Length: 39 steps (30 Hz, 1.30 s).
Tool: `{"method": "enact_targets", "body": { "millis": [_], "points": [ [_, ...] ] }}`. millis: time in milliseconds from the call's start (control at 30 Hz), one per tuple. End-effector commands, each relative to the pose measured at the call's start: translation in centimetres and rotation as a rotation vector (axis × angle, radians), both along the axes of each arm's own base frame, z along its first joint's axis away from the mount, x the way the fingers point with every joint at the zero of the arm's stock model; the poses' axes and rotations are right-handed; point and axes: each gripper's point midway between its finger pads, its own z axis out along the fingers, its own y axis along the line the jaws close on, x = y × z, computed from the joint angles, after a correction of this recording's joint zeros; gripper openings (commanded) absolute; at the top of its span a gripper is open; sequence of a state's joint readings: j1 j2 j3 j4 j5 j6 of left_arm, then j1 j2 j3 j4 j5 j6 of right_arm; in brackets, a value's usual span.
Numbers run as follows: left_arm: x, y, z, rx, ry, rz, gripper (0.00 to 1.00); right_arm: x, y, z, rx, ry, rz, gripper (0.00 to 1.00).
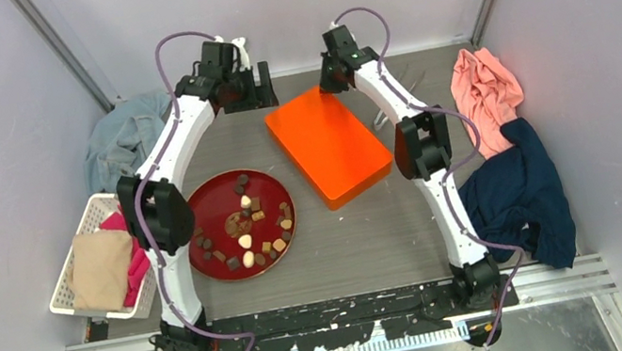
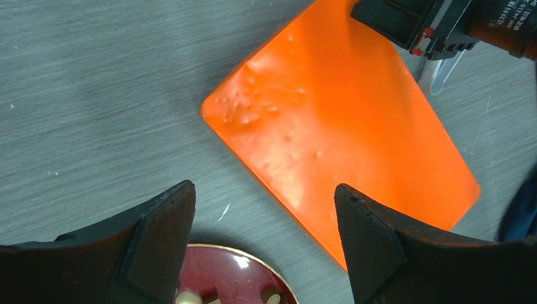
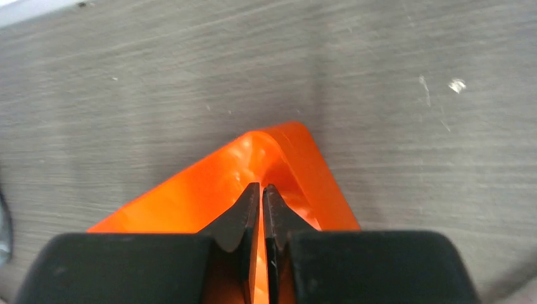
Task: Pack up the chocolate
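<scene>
1. The small dark brown, tan and cream chocolate pieces [image 1: 245, 241] all lie loose on the round, dark red, glossy plate [image 1: 214, 199], on the left-hand side of the grey wood-grain desk [image 1: 375, 241]; none looks packed yet.
2. Just right of the plate, and apart from it, lies the glossy orange rectangular plastic box [image 1: 328, 142], set at a slant with its flat top upward; it appears closed.
3. The right tool [image 3: 261, 206] is at the box's far corner, clenched, with nothing between its tips; I take this for the opening step.
4. The left tool [image 2: 263, 202] hangs released and empty above the desk, far of the plate.
5. Next, I judge, the right tool must move on to the box's right side without dragging the whole box; the left tool may need to steady the near side, or wait and then go down to the plate for a piece.
</scene>
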<state>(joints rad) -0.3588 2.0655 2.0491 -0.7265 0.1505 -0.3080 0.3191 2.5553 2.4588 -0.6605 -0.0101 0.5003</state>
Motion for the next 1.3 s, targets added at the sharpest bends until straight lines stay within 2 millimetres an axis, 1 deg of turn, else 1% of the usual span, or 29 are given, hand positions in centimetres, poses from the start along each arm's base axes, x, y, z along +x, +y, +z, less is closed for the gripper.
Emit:
{"method": "enact_targets", "body": {
  "millis": [0,33,100,167,233,267,333,400,433,500,533,600,667,767,833,867,900,967,1033,1100,1133,1167,1200,1233,1267],
  "points": [
    [-1.0,0.8,3.9,-0.012,-0.076,-0.004,0.81,-2.2,0.1,5.4,0.003,-0.011,0.035,0.12],
    [-1.0,0.8,4.0,-0.009,-0.079,-0.003,0.81,-2.2,-0.1,7.9,0.009,-0.065,0.033,0.13],
    [-1.1,0.9,4.3,-0.012,-0.084,-0.003,0.81,-2.9,-0.8,13.4,0.023,-0.175,0.025,0.14],
    [-1.0,0.8,4.6,-0.017,-0.088,-0.005,0.81,-4.6,-2.0,17.4,0.005,-0.246,0.005,0.15],
    [-1.0,0.7,5.0,-0.02,-0.093,-0.005,0.81,-7.2,-3.2,19.7,-0.015,-0.266,0.015,0.15],
    [-1.1,0.7,5.1,-0.021,-0.094,-0.005,0.81,-8.7,-3.7,20.0,-0.026,-0.26,0.021,0.16],
    [-1.2,0.8,5.3,-0.021,-0.098,-0.004,0.81,-12.0,-5.0,19.5,-0.05,-0.225,0.028,0.16],
    [-1.4,0.9,5.6,-0.025,-0.099,-0.002,0.81,-15.7,-6.5,17.6,-0.077,-0.159,0.019,0.17],
    [-1.5,0.9,5.6,-0.028,-0.097,0.0,0.81,-17.7,-7.3,15.4,-0.097,-0.099,0.01,0.17],
    [-1.8,0.9,5.5,-0.032,-0.092,0.004,0.81,-21.2,-8.6,13.0,-0.114,-0.031,-0.005,0.17],
    [-1.9,0.9,5.4,-0.036,-0.091,0.006,0.81,-22.7,-9.2,12.4,-0.115,-0.012,-0.019,0.17],
    [-2.1,0.8,5.1,-0.043,-0.087,0.008,0.81,-25.0,-10.1,9.4,-0.139,0.066,-0.026,0.17],
    [-2.2,0.6,4.8,-0.047,-0.076,0.008,0.81,-26.3,-10.4,6.6,-0.152,0.129,-0.024,0.17],
    [-2.4,0.1,4.4,-0.051,-0.062,-0.001,0.81,-26.8,-10.2,2.9,-0.158,0.181,-0.007,0.17],
    [-2.5,-0.2,4.3,-0.051,-0.06,-0.008,0.8,-27.0,-10.3,0.9,-0.182,0.225,0.003,0.16],
    [-2.6,-0.3,4.3,-0.051,-0.058,-0.011,0.8,-27.1,-10.6,0.4,-0.2,0.244,0.001,0.14],
    [-2.6,-0.4,4.2,-0.049,-0.057,-0.012,0.81,-27.1,-11.0,0.4,-0.219,0.249,-0.006,0.13],
    [-2.8,-0.3,4.4,-0.045,-0.059,-0.012,0.8,-27.1,-11.7,1.9,-0.246,0.21,-0.02,0.12],
    [-3.0,-0.2,4.5,-0.04,-0.064,-0.012,0.8,-26.7,-12.1,4.6,-0.251,0.13,-0.031,0.14],
    [-3.1,-0.2,4.6,-0.039,-0.068,-0.011,0.8,-26.0,-11.9,7.4,-0.238,0.054,-0.023,0.16],
    [-3.1,-0.1,4.6,-0.04,-0.07,-0.01,0.81,-25.5,-11.7,8.4,-0.228,0.029,-0.021,0.17],
    [-3.2,-0.2,4.7,-0.044,-0.072,-0.01,0.81,-24.7,-11.4,8.9,-0.22,0.017,-0.018,0.17],
    [-3.2,-0.2,4.7,-0.046,-0.074,-0.009,0.8,-24.2,-11.1,8.6,-0.219,0.026,-0.015,0.17],
    [-3.2,-0.2,4.7,-0.049,-0.073,-0.008,0.8,-23.9,-10.8,7.9,-0.215,0.046,-0.012,0.17],
    [-3.2,-0.3,4.8,-0.053,-0.072,-0.009,0.8,-23.6,-10.5,6.8,-0.212,0.076,-0.011,0.17]
  ]
}}
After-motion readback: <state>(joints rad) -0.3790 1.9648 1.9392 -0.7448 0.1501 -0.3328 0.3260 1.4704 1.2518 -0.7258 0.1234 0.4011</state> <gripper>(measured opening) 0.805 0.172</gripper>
